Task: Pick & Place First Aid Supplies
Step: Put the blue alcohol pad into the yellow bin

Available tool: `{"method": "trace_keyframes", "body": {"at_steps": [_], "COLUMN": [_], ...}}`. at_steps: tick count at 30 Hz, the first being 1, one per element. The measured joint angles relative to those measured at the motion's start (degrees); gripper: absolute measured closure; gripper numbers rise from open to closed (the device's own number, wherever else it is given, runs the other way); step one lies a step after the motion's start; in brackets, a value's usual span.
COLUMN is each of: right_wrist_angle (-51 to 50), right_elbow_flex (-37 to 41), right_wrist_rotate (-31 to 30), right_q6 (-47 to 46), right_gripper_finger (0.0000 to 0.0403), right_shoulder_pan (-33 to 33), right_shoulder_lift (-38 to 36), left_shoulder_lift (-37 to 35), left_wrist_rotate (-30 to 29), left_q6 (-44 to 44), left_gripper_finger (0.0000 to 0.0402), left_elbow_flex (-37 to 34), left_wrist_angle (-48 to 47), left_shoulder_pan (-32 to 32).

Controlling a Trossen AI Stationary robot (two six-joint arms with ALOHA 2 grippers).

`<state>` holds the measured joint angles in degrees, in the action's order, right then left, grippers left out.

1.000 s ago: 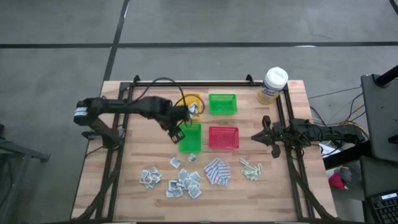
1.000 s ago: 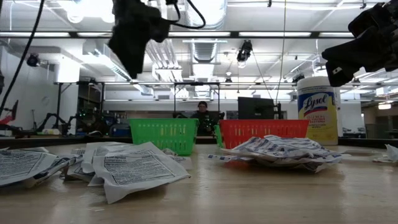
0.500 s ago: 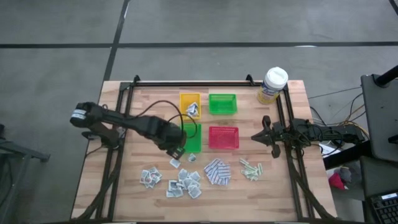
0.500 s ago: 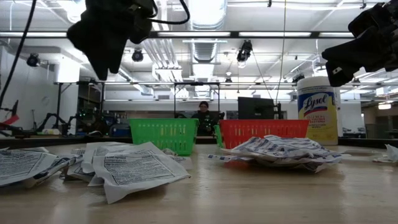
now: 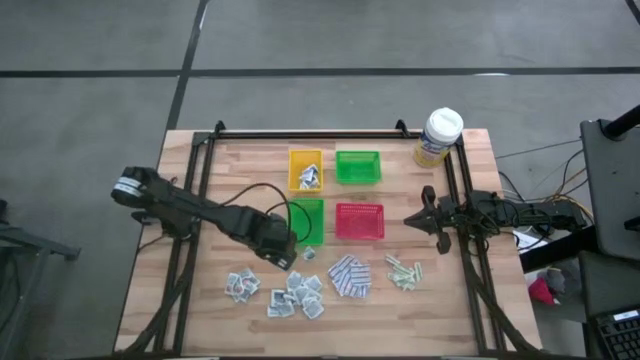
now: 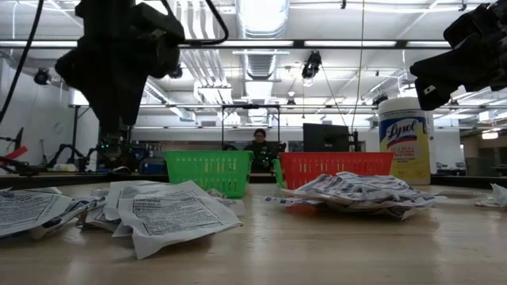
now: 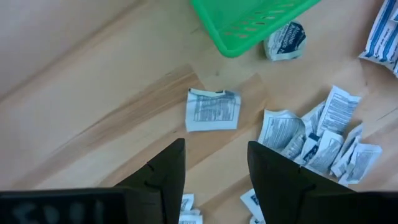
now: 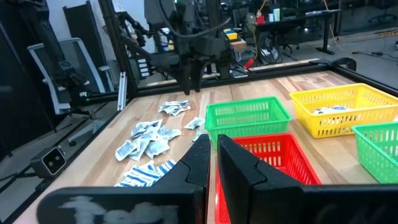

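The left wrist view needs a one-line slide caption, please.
Open left gripper above a lone white sachet on the table, near a green tray.

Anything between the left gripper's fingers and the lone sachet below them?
Nothing: in the left wrist view the open left gripper hangs over the single sachet, with only bare table wood between.

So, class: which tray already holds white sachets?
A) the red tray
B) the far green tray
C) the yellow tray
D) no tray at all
C: in the high view the yellow tray has a few white sachets inside, while the red tray and the far green tray look empty.
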<state>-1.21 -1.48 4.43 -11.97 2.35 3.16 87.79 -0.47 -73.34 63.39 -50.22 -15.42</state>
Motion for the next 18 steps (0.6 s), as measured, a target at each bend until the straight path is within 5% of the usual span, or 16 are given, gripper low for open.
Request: {"method": "trace_keyframes", "body": {"at_steps": [18], "right_wrist_angle": [0.0], "right_elbow_flex": [-0.01], "right_wrist_rotate": [0.0], "right_q6": [0.0], "right_gripper_finger": [0.0374], "right_shoulder_pan": [0.0], "right_shoulder_lift": [0.0], "left_shoulder_lift": [2.48], "left_wrist_rotate": [0.2], "left_q6": [-2.38], "left_gripper_finger": [0.0236], "left_elbow_flex": [-9.37], "left_wrist_angle": [12.75], "left_shoulder_pan": [-0.28]}}
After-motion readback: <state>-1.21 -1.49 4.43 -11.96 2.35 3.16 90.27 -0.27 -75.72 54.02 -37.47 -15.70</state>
